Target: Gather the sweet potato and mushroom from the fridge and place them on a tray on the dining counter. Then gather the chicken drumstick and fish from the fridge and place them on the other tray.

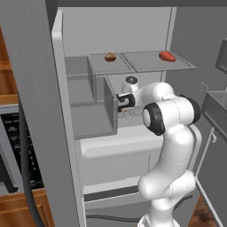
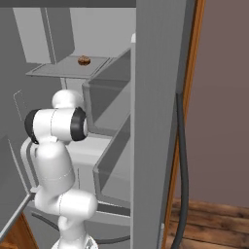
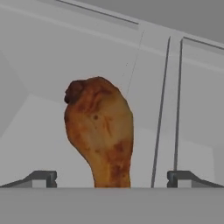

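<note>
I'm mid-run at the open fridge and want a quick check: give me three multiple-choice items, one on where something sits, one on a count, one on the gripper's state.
1. Where is the chicken drumstick in the hand view?
A. Between the two fingertips, close ahead
B. On the floor
C. On a tray

2. How many food items lie on the upper fridge shelf in the left base view?
A. None
B. Two
C. Five

3. What state is the gripper in?
A. Shut on the drumstick
B. Shut, empty
C. Open

Answers: 1 A, it rises centred between the tips. 2 B, a round brown mushroom and an orange sweet potato. 3 C, the tips stand wide either side of the drumstick.
</note>
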Controlling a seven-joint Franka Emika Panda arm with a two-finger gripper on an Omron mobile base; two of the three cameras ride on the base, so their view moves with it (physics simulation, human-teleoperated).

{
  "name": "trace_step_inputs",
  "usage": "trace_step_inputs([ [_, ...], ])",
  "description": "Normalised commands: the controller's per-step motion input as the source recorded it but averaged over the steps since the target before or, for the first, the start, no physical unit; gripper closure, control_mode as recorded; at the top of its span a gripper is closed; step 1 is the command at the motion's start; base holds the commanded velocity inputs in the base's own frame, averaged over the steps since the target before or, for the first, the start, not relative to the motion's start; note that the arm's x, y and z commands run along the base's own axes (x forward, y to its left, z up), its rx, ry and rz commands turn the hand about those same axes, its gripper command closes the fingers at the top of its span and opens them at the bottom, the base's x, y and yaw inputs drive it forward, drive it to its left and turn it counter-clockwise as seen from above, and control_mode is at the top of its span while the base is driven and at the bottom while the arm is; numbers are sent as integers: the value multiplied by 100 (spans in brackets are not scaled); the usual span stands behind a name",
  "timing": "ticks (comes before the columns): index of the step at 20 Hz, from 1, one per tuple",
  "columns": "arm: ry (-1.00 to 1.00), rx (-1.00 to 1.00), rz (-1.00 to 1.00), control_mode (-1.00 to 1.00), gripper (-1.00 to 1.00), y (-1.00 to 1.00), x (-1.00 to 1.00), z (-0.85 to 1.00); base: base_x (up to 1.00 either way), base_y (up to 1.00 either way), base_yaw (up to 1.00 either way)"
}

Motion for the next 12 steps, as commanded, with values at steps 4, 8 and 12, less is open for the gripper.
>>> trace_step_inputs([
  [4, 0, 0, 1, -100, -100, 1, 27, -14, 0, 0, 0],
  [8, 0, 0, 1, -100, -100, 2, 24, -18, 0, 0, 0],
  [12, 0, -3, 1, -100, 100, 6, 12, -31, 0, 0, 0],
])
